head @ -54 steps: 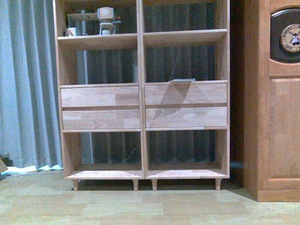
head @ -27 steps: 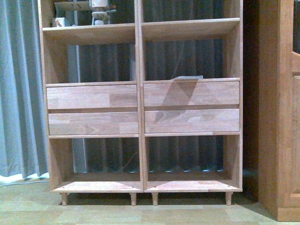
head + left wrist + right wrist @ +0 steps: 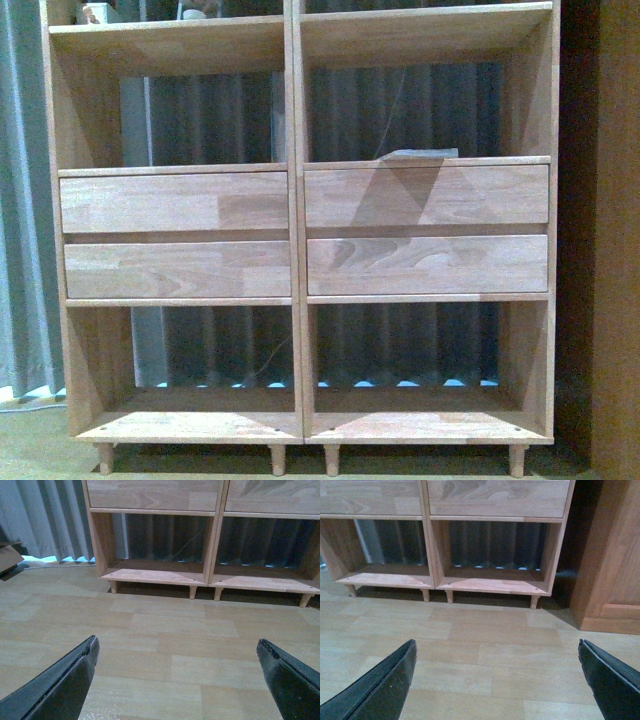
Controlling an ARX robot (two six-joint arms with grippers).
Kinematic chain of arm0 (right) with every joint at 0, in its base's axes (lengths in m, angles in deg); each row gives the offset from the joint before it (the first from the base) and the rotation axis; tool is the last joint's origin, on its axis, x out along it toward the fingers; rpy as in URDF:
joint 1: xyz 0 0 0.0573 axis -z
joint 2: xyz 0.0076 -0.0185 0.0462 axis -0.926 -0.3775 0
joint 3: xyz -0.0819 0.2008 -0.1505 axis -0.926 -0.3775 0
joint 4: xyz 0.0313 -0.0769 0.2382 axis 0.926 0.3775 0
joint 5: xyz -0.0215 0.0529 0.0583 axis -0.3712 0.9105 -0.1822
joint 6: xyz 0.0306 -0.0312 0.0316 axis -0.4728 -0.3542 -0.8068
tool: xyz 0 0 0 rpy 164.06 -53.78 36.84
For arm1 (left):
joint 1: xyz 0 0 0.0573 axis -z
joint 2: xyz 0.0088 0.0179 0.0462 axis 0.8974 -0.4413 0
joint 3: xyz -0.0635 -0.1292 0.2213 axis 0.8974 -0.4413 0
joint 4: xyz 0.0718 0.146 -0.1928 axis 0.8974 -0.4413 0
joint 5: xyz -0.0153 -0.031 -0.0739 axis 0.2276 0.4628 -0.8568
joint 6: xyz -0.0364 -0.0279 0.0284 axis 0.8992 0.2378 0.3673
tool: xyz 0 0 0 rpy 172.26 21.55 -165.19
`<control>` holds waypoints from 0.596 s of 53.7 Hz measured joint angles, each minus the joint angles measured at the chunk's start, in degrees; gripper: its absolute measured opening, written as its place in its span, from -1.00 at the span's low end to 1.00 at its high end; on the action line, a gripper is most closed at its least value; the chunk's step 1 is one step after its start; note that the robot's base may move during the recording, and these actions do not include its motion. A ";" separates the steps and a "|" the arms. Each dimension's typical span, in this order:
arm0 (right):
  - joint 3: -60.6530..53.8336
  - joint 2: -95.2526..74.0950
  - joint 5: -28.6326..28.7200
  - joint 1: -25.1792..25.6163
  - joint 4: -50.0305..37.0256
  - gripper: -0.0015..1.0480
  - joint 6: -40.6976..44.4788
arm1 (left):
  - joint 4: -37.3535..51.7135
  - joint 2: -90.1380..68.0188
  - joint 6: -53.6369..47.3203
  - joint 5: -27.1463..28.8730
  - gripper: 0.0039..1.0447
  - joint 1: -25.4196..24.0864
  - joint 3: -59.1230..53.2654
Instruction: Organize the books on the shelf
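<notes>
Left gripper (image 3: 176, 680): jaws spread wide. The two dark fingers (image 3: 62, 687) sit at opposite edges of the left wrist view, with only bare wood-plank floor (image 3: 165, 630) between them. It holds nothing and touches nothing.

Right gripper (image 3: 496, 680): same condition. Jaws are fully apart with floor showing in the gap; it is empty and in contact with nothing.

Neither arm shows in the front view.

Shelf (image 3: 296, 230): a light-wood unit that fills the front view, with two columns and four flat drawer fronts (image 3: 175, 203) across the middle band. The open compartments above and below show a grey curtain (image 3: 20, 200) through the backless frame. Short legs stand on the floor. Both wrist views show the bottom compartments bare.

Book (image 3: 420, 154): one thin volume lies flat on the ledge directly above the upper right drawer, in the right column's middle compartment. The cover reads pale grey-blue; any print is too small to make out.

Small objects on the top-left shelf board are cut off and cannot be identified.

A reddish-brown cabinet (image 3: 615, 555) stands just beside the shelf on the right.
</notes>
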 joint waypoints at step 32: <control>0.00 0.02 -0.02 0.00 0.00 0.86 0.00 | 0.00 0.00 0.00 0.00 0.86 0.00 0.00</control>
